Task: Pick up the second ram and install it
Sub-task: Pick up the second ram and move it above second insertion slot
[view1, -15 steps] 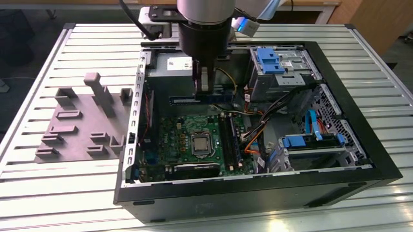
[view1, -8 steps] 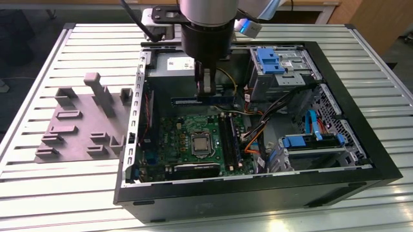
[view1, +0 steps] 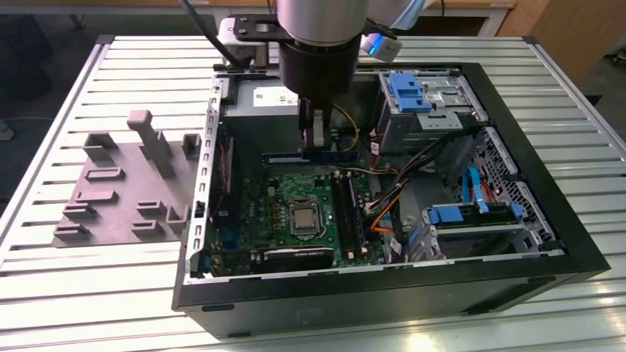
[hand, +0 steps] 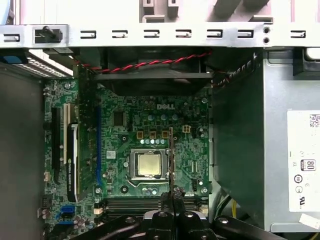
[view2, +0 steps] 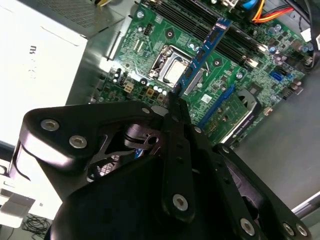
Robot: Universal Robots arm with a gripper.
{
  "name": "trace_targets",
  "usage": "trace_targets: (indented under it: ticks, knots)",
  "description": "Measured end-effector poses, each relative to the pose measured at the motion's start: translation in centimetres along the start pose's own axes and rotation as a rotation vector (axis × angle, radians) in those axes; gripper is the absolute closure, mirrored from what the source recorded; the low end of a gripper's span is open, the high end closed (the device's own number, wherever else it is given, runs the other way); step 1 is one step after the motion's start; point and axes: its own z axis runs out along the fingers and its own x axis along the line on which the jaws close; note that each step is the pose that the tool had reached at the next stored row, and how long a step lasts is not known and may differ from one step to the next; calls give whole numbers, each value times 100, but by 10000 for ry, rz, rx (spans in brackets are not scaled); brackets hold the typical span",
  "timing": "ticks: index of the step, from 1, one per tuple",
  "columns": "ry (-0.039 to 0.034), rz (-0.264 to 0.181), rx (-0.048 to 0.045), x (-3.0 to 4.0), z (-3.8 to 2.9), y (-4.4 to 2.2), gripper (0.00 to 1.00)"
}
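My gripper [view1: 315, 149] hangs inside the open computer case [view1: 391, 293], shut on the second ram [view1: 308, 157]. The ram is a thin dark blue stick, held level above the back part of the green motherboard [view1: 269, 213]. In the second wrist view the ram [view2: 202, 52] juts out from the gripper [view2: 172, 102] over the board, beside the CPU socket [view2: 172, 67]. The first wrist view has the ram [hand: 171, 160] edge-on, rising from the gripper [hand: 172, 192] just right of the CPU socket [hand: 149, 164]. The long black memory slots [view1: 344, 209] lie below it, apart from the stick.
A grey moulded tray [view1: 117, 191] with raised blocks sits outside the case at the exterior view's left. Inside the case are the power supply [hand: 280, 150], blue drive cages [view1: 406, 92] and orange cables [view1: 386, 213] beside the slots. The case stands on a slatted metal table [view1: 98, 308].
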Motion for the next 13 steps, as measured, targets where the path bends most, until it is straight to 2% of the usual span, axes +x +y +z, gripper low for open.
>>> trace_targets:
  ticks: [7, 13]
  knots:
    - [67, 0, 1, 61, 6, -23, 89]
    - [97, 1, 2, 67, 20, -58, 89]
